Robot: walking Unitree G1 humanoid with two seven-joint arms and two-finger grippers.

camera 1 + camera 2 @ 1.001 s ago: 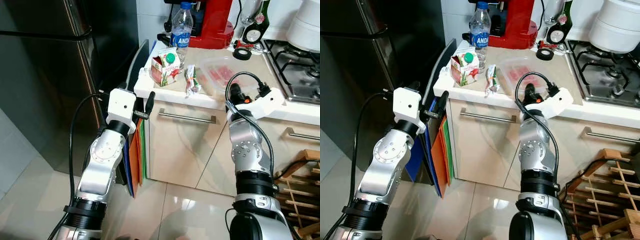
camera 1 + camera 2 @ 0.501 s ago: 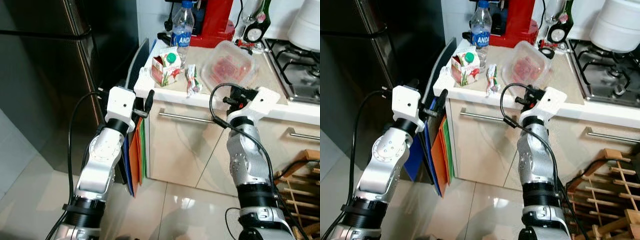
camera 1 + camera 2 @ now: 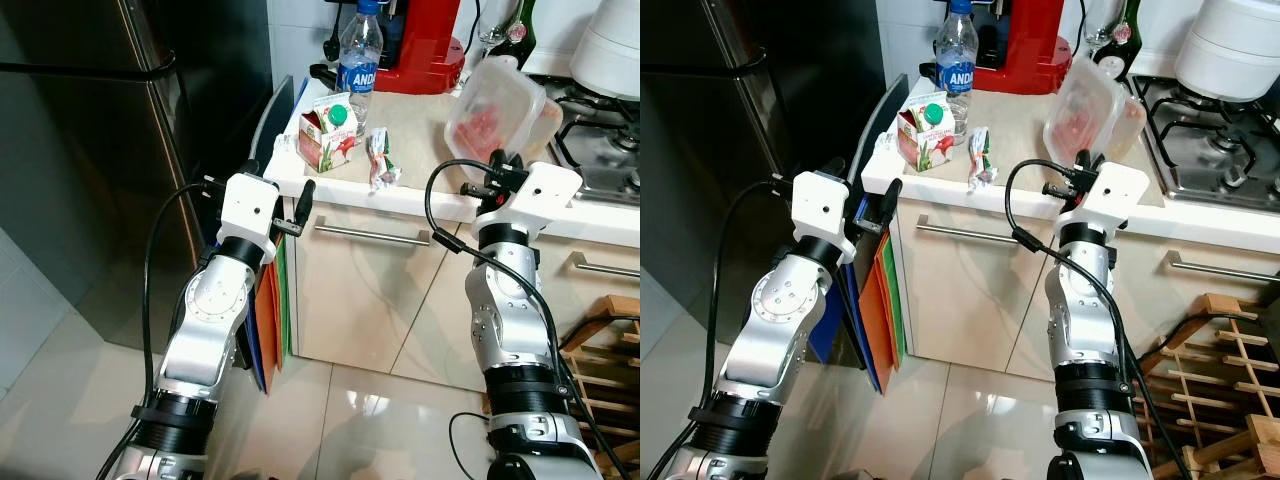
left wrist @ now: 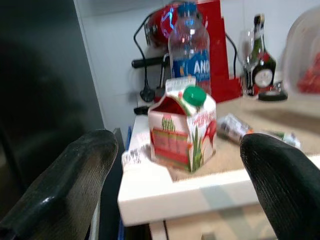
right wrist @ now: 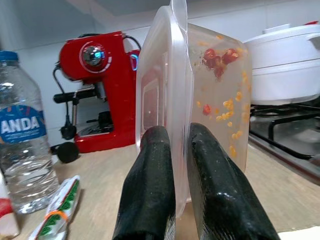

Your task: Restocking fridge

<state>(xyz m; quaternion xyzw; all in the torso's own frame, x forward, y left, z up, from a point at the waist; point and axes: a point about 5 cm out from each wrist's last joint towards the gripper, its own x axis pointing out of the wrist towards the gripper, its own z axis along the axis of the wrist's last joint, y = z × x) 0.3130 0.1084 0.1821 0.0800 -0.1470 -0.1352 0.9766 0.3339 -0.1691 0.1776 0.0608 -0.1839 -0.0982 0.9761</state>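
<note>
A clear lidded food container (image 3: 495, 105) with red food inside stands tilted on its edge above the counter (image 3: 425, 135). My right gripper (image 3: 500, 163) is shut on its rim (image 5: 176, 75), one finger each side. On the counter's left end sit a small carton with a green cap (image 3: 330, 133), a water bottle (image 3: 360, 60) and a snack wrapper (image 3: 380, 160). In front of that counter corner, my left gripper (image 3: 277, 180) is open and holds nothing; the carton (image 4: 185, 127) lies ahead between its fingers. The dark fridge (image 3: 120, 120) at the left is closed.
A red coffee machine (image 3: 430, 45) stands at the back of the counter. At the right are a gas stove (image 3: 600, 140) and a white pot (image 3: 610, 50). Coloured boards (image 3: 272, 310) lean between fridge and cabinet. A wooden rack (image 3: 600, 340) sits low right.
My right gripper has raised the container from lying flat on the counter and tipped it onto its edge, carrying it to the right. The left arm has hardly moved.
</note>
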